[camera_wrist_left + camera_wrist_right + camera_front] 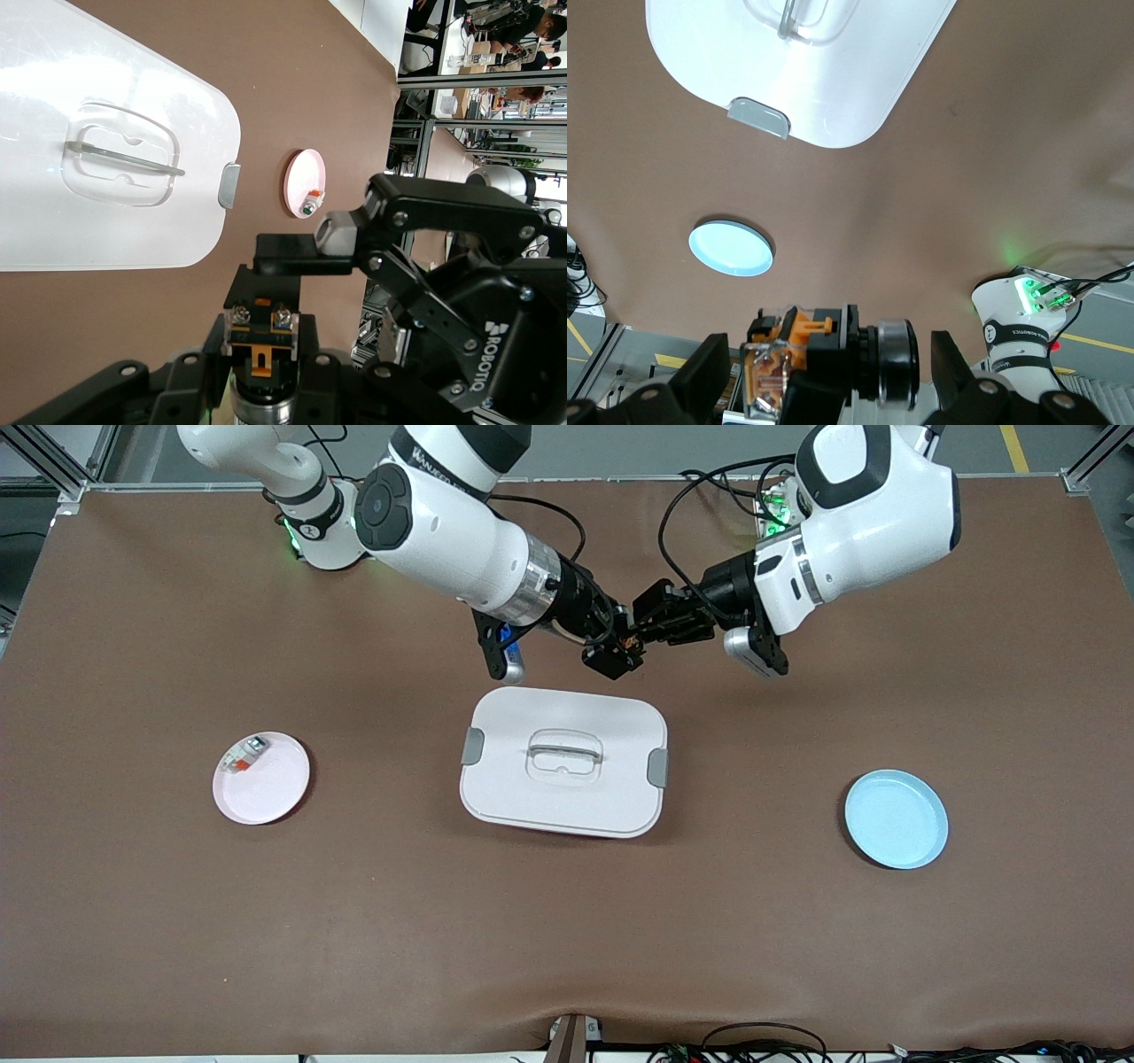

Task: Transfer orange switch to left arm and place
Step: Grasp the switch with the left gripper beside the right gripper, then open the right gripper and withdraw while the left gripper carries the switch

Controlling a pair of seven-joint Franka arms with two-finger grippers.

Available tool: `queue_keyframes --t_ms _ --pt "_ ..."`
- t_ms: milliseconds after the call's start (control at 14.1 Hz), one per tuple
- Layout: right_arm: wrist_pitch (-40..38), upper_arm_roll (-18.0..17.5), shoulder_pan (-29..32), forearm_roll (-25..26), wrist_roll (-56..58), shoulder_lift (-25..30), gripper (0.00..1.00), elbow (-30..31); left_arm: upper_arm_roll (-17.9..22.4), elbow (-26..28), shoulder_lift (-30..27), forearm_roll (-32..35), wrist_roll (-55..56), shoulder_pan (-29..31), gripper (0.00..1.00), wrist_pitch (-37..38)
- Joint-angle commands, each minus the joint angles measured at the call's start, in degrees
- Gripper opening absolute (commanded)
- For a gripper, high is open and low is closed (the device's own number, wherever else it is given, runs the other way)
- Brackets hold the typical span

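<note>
The orange switch [629,640], a small black block with an orange end, hangs in the air between the two grippers, over the table just past the box's edge toward the robots. My left gripper [651,627] is shut on it; in the left wrist view the switch [261,341] sits clamped between my fingers. My right gripper [614,654] is open: in the right wrist view its fingers stand apart on either side of the switch [811,345]. The white box [496,779] with grey latches sits mid-table, also in the left wrist view [53,221] and the right wrist view [850,115].
A pink plate [270,788] holding a small white component [241,755] lies toward the right arm's end. A blue plate [896,819] lies toward the left arm's end. Cables run along the table edge near the front camera.
</note>
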State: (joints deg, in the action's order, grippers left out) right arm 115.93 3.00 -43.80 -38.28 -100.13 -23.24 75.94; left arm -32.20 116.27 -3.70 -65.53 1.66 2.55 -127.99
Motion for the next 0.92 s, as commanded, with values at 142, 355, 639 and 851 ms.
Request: queue_keyframes --t_ms 142,355,639,851 --pt "-0.7 0.6 0.29 -0.83 -0.24 -0.05 1.0 -1.41 -0.76 0.18 -1.22 -0.31 -1.21 0.88 0.0 -0.77" --pt "-4.37 0.95 1.52 -0.04 3.95 1.61 1.0 -1.24 -0.41 -0.35 -0.78 5.74 -3.06 1.84 0.0 -0.77" --pt "-13.85 1.04 6.44 0.14 13.0 5.39 1.0 -0.71 -0.32 -1.66 -0.34 15.31 -2.98 4.47 0.0 -0.42" --pt "-22.04 1.04 11.54 1.97 22.23 8.55 1.0 0.34 -0.23 -2.28 0.1 25.15 -3.59 6.33 0.0 -0.15"
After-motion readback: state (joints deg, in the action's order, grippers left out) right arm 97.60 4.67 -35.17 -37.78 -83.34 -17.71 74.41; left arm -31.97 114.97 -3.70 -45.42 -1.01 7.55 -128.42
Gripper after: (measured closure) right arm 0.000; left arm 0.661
